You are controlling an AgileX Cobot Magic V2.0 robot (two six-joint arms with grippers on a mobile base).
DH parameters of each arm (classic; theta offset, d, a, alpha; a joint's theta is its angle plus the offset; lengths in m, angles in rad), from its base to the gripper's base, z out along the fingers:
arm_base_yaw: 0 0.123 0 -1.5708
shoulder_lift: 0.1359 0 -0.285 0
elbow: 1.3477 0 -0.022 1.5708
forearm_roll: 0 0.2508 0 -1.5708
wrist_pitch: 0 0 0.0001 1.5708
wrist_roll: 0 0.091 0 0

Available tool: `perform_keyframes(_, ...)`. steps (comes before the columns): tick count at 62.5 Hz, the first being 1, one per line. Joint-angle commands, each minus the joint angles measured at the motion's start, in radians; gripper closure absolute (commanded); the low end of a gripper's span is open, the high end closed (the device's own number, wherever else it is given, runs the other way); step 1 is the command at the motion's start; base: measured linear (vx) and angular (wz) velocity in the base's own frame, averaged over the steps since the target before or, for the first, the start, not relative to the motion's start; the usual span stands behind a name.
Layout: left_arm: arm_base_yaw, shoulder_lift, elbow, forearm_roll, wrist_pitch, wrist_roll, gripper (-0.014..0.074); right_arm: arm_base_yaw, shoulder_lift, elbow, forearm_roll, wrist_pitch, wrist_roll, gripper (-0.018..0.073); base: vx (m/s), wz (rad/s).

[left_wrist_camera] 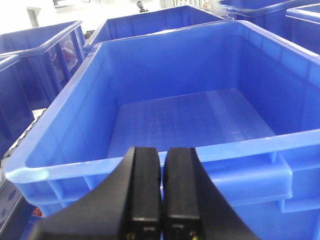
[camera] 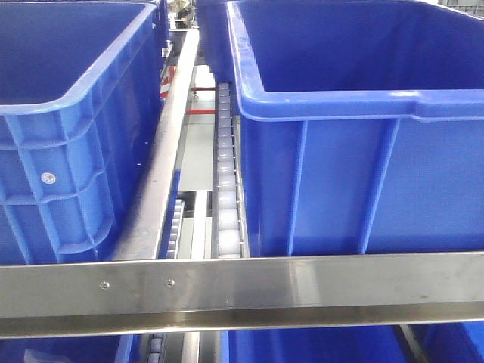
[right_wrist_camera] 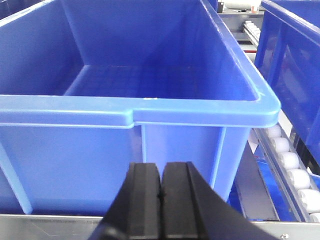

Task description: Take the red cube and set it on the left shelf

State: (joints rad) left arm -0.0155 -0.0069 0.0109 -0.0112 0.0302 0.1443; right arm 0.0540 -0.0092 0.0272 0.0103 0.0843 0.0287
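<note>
Left gripper [left_wrist_camera: 161, 192]: black fingers pressed together, only a thin seam between them, nothing held; it hangs just outside the near rim of a blue tub [left_wrist_camera: 150, 165], pointing over its bare floor.
Right gripper [right_wrist_camera: 161, 200]: black fingers fully together, nothing between them; it sits low in front of the near wall of a blue tub [right_wrist_camera: 100, 150], below its rim.
Red cube: not visible in any of the three views, so its place relative to either gripper cannot be told.
Front view layout: left tub [camera: 68, 151] and right tub [camera: 355, 166] stand on a roller shelf, apart from each other, with a strip of white rollers [camera: 227, 189] and a slanted steel rail [camera: 162, 174] between them.
Front crossbar [camera: 302, 283]: a steel bar with two screws spans the frame below both tubs.
Hidden or cut off: both tubs in the front view are cropped at the frame edges; the floor of the right tub is out of sight behind its near wall. More blue plastic shows under the crossbar, too cropped to identify.
Hard to make out: red marks deep in the gap between the tubs [camera: 198, 102] are small and blurred.
Count: two grippers; two tubs in the front view; at least four further tubs behind the near one in the left wrist view.
</note>
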Motion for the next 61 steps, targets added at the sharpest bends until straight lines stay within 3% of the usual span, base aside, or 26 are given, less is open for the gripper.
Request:
perform_keyframes(1,-0.005,0.007,0.022,-0.005,-0.091,0.001,0.0491,-0.005,-0.020,-0.023,-0.010,-0.103,-0.005,0.0503,0.00,0.00)
perform_keyframes(61,-0.005,0.007,0.022,-0.005,-0.091,0.001,0.0491,-0.005,-0.020,-0.023,-0.010,-0.091,-0.005,0.0503,0.00,0.00)
